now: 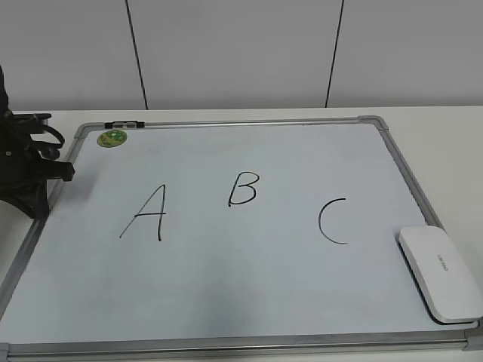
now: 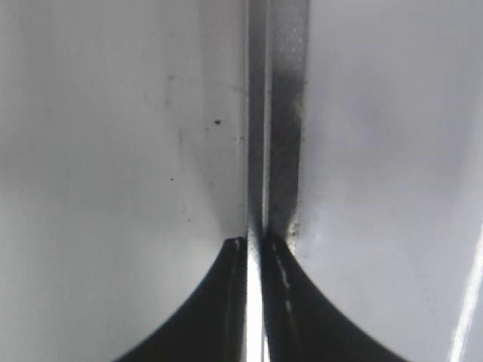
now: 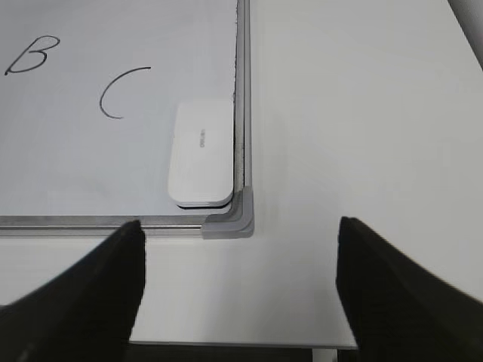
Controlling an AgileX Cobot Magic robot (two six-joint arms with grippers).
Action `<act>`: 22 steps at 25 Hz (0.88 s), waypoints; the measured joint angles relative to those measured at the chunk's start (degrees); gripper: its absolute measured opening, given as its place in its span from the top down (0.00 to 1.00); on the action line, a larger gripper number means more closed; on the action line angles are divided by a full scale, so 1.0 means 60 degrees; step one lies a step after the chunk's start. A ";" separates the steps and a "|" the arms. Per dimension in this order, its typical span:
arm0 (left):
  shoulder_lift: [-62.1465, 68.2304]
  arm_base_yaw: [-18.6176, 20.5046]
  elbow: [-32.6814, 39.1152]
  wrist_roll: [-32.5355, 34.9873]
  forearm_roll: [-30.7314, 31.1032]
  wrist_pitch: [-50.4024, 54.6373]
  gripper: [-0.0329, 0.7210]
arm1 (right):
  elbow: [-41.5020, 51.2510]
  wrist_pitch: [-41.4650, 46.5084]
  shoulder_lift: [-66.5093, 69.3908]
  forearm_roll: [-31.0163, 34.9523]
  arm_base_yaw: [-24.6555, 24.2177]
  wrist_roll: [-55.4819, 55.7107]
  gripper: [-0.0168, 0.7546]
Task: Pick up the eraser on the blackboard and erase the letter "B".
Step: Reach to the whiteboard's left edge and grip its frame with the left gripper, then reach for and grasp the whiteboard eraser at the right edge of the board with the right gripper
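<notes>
My left claw is pinched on the silver-grey metal frame of the big white dry-erase blackboard. Right claw gapes wide, empty, off the corner near the flat white plastic eraser; thin black marker "B" untouched.

The plain white desk carries a large white dry-erase blackboard with a silver-grey metal frame and grey corner caps, lying flat on it and filling most of its top. Bare desk shows as a strip behind the board's far edge and as a wider stretch to the right of the frame. In the right wrist view the board's near right corner cap sits a little in from the desk's front edge, with open white surface beside and before it.
</notes>
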 joint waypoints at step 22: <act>0.0000 0.0000 0.0000 -0.0004 -0.0097 0.0000 0.92 | -0.2032 -0.0430 0.8787 0.2409 0.0000 -0.0755 0.22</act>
